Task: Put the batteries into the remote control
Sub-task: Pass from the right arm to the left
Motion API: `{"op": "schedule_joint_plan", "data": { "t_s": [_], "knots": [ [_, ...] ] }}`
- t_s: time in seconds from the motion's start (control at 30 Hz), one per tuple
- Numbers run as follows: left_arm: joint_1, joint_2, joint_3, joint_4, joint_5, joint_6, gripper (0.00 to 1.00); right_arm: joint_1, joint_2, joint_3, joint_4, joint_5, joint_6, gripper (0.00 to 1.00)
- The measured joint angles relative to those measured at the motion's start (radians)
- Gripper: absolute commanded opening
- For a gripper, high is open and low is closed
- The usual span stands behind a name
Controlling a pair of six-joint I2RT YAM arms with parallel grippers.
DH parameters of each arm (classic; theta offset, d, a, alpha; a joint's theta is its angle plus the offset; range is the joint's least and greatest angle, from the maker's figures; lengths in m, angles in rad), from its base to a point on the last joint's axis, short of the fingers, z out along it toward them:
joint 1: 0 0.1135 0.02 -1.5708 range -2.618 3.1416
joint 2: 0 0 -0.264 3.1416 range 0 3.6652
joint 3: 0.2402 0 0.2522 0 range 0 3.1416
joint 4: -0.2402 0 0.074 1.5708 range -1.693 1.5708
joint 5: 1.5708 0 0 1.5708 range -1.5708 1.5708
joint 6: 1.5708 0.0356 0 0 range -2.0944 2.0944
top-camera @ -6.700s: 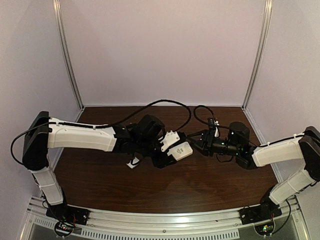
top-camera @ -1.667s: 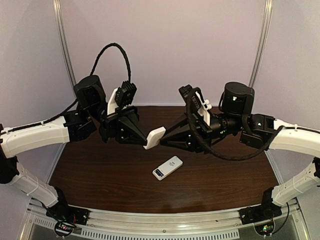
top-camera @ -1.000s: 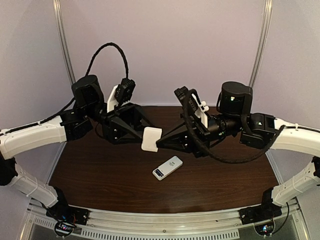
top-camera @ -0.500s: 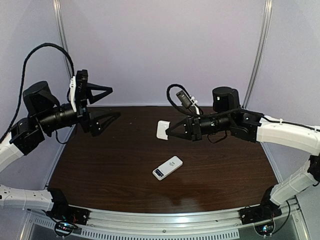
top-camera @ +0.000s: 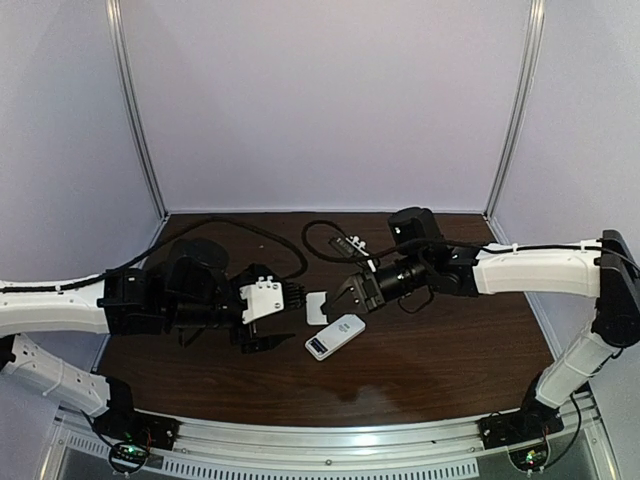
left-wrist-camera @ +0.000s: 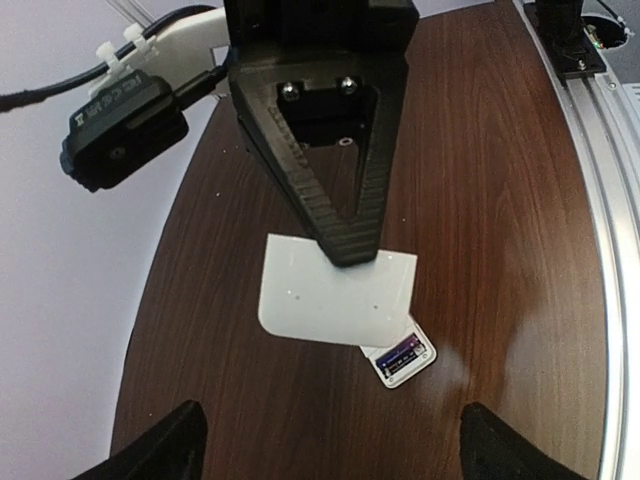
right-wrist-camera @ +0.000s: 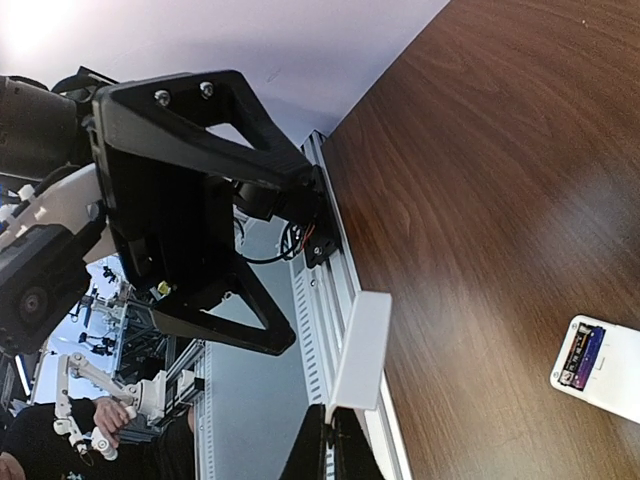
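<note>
Left wrist view shows the right tool (left-wrist-camera: 349, 245) pinching the plain white cover (left-wrist-camera: 320, 300) by its edge. Batteries in already?

Seems so. A purple-blue strip, likely the batteries (right-wrist-camera: 583, 357), sits in one end of the remote control (right-wrist-camera: 606, 385). That's the small flat white handset lying on the surface (top-camera: 430, 360), just below the held cover.

So closing up is the step?

I'd say so. The cover needs lowering flat onto the bay, lined up square. The left tool (top-camera: 283, 318) gapes wide and empty, facing the right one.
</note>
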Motion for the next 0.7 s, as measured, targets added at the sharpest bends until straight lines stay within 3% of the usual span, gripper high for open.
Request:
{"op": "schedule_joint_plan", "data": {
  "t_s": [0.17, 0.53, 0.7],
  "knots": [
    [-0.016, 0.069, 0.008, 0.018, -0.023, 0.056, 0.79, 0.011, 0.046, -0.018, 0.044, -0.039, 0.047, 0.00],
    [-0.026, 0.174, 0.050, 0.021, -0.025, 0.085, 0.81, 0.027, 0.054, -0.033, 0.132, -0.077, 0.103, 0.00],
    [-0.026, 0.184, 0.058, 0.032, -0.016, 0.082, 0.72, 0.027, 0.054, -0.042, 0.148, -0.078, 0.113, 0.00]
  ]
}}
